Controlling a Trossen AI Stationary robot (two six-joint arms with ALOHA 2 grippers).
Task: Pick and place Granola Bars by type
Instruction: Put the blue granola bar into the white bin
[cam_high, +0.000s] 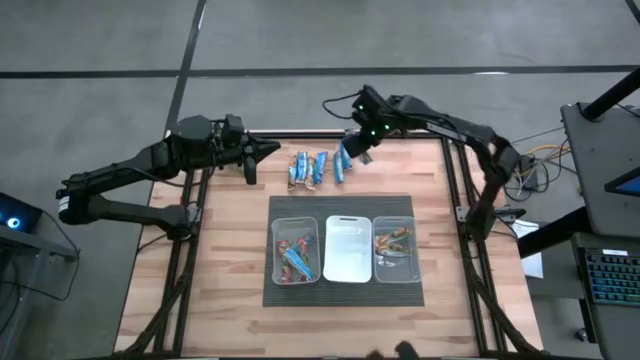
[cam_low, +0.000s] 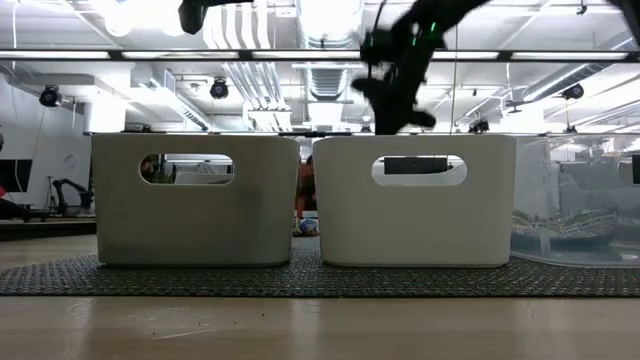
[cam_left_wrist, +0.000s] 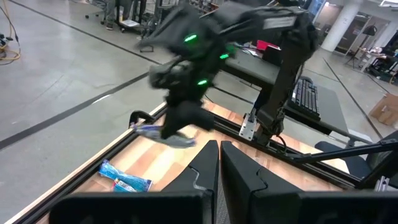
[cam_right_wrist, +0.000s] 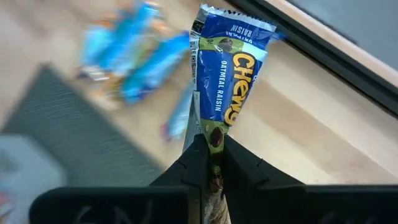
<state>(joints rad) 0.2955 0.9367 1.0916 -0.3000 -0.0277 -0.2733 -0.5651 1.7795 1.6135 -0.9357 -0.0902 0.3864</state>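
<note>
— Holding one blue oatmeal-raisin bar (cam_right_wrist: 229, 87) pinched by its end, your right gripper (cam_high: 358, 150) hangs over the table's far edge, just beside the loose blue bars (cam_high: 312, 167).

— How much have you sorted?

— Your left bin (cam_high: 277, 262) and right bin (cam_high: 410, 262) hold bars; the middle bin (cam_high: 347, 250) looks empty. Your left gripper (cam_high: 262, 151) waits pressed together, holding nothing.

— What escapes you?

— From table height, the bin walls hide their contents.

— Where is the right gripper (cam_high: 362, 146)?
— Up at the far side of the table, its arm bent over from the right. Its fingers are pinched tight.
— And the left gripper (cam_high: 262, 152)?
— Far left, pointing right, fingers pressed together.
</note>
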